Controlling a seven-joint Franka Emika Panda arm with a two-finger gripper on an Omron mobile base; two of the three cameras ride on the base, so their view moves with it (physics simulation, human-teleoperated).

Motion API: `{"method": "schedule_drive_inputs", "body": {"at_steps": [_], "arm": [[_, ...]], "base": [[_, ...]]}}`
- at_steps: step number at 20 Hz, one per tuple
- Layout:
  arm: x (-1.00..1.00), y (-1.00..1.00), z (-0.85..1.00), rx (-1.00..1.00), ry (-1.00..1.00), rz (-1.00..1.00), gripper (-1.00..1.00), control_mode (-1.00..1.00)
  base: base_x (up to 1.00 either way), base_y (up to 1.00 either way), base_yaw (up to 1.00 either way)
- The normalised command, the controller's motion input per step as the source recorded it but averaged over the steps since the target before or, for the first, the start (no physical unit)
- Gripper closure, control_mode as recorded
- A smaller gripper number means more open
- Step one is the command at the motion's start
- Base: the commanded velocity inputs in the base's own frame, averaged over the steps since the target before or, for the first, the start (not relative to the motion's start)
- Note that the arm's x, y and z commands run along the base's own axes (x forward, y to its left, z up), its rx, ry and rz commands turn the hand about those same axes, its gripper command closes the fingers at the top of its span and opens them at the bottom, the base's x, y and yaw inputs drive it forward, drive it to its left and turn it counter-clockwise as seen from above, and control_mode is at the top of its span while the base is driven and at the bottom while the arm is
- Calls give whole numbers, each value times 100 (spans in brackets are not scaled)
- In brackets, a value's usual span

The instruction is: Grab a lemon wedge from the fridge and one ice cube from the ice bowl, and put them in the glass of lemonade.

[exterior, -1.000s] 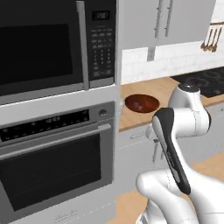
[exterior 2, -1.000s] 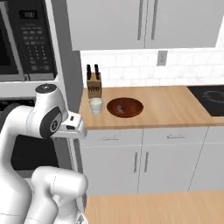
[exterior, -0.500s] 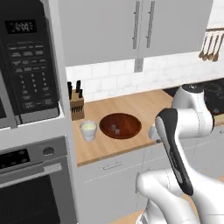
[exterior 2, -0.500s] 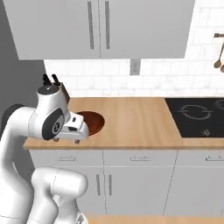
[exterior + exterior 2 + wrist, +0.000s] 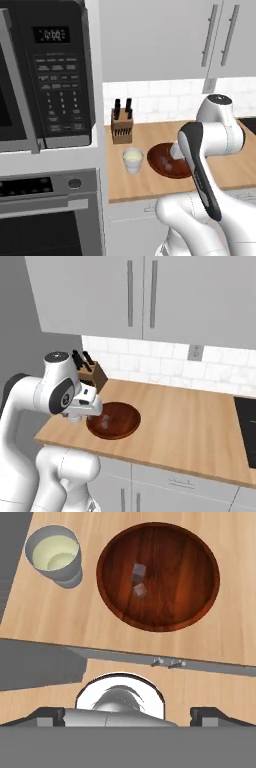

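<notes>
Hovering above the counter's front edge, the gripper (image 5: pixel 128 714) is spreading wide and carrying nothing. Two ice cubes (image 5: pixel 139 589) are sitting in the bowl (image 5: pixel 195 607), just beside the glass (image 5: pixel 53 553); apparently nothing is added yet.

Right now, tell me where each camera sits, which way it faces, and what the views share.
Left base view: behind the arm to its left, looking forward and down at the counter, microwave and knife block; the white arm rises at lower right.
Right base view: behind to its right, facing the same counter; the arm rises at lower left.
Hand view: on the hand, looking down at the bowl; open gripper at the bottom.
Shared: the bowl and its ice cubes.
</notes>
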Motion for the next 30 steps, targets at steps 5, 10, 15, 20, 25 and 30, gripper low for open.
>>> {"method": "schedule_drive_inputs", "body": {"at_steps": [5,10,15,20,25,30], "arm": [[0,0,0,0,0,0,-100,100],[29,-27,-51,0,0,15,-100,-100],[26,-22,-63,0,0,0,-100,-100],[23,-14,-31,7,4,0,-100,-100],[34,-23,-25,31,9,-10,-100,-100],[53,-14,-17,13,6,-12,-100,-100]], "base": [[49,0,39],[0,0,0],[0,0,0],[0,0,0],[0,0,0],[0,0,0]]}}
